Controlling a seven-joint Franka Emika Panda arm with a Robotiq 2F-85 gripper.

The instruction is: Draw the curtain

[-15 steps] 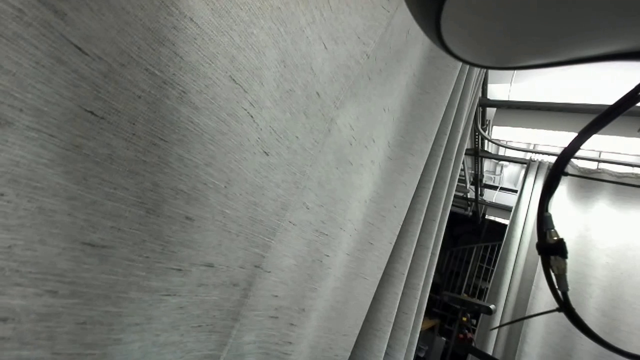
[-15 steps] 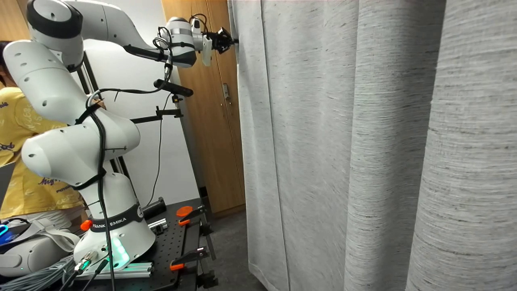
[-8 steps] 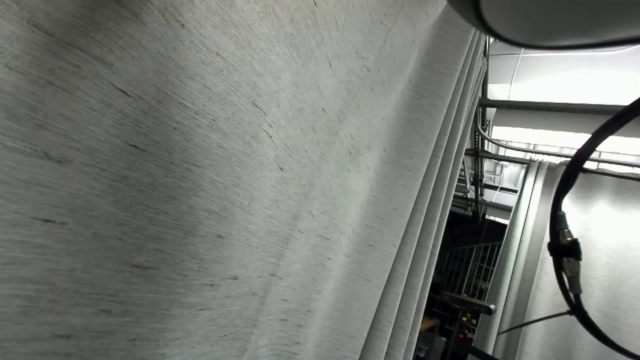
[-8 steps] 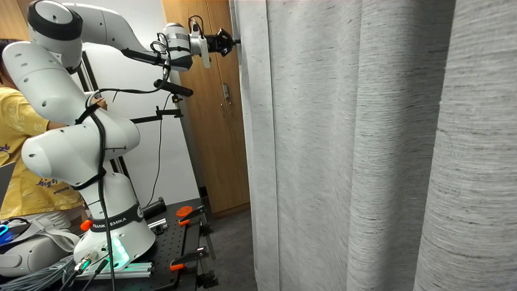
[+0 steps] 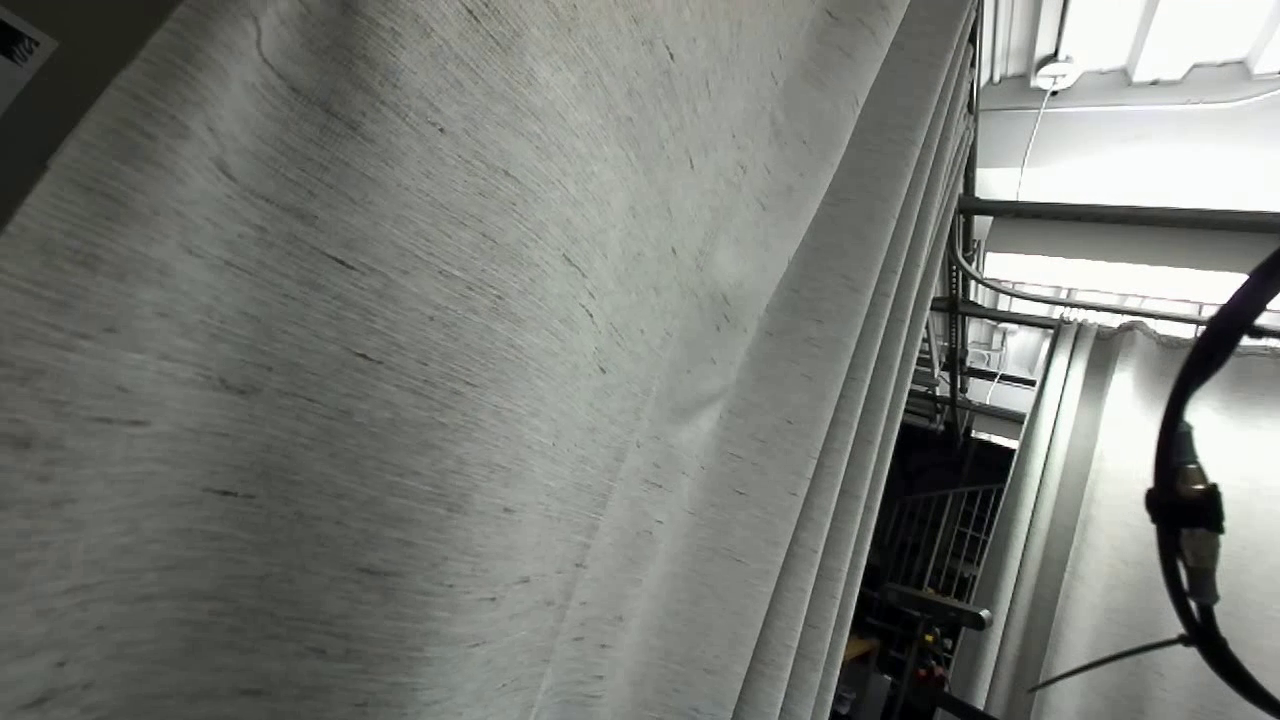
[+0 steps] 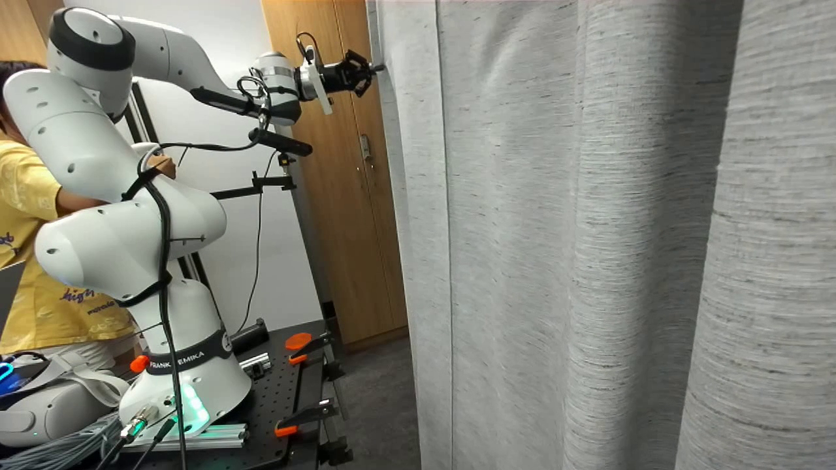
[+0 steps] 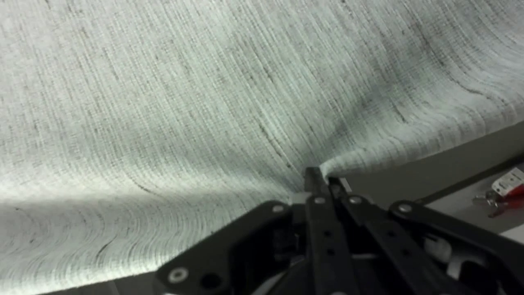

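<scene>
1. Holding the gripper (image 7: pixel 324 180) clenched on the curtain (image 6: pixel 509 248) – pinching a gathered bit of fabric at the very tips in the wrist view.
2. Showing soft creases across the fabric, fanning out from the pinch.
3. Holding the robot arm (image 6: pixel 98 156) arched high in an exterior view, pointing slightly upward at the wrist, touching the curtain at an upright edge in front of the wooden cabinet (image 6: pixel 353 228).
4. Seeing the curtain just beside the arm – hanging in long vertical folds in both exterior views, running out of frame at top and bottom.
5. Looping a black cable (image 5: pixel 1183 508) down the right side of an exterior view, passing in front of another pale drape (image 5: pixel 1110 520).
6. Glowing green at the arm's base (image 6: pixel 219 391), sitting on the black perforated table (image 6: pixel 271 391).
7. Partly hiding a yellow-shirted person (image 6: pixel 39 307) behind the arm.
8. Blurring a red-and-white item (image 7: pixel 516 192) at the right of the wrist view, too unclear to identify.
</scene>
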